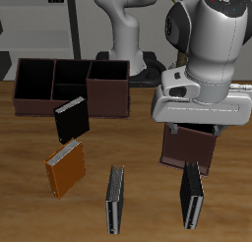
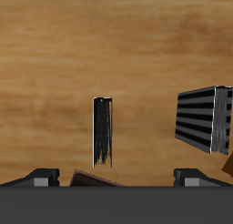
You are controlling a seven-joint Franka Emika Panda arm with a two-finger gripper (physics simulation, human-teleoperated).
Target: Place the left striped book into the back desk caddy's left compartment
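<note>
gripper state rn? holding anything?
Gripper: open, holding nothing. Fingers spread wide in the wrist view, with nothing held between them; the left striped book lies untouched on the table.

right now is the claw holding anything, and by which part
Nothing. The claw is open, with no book held between its fingers; the left striped book sits on the table.
</note>
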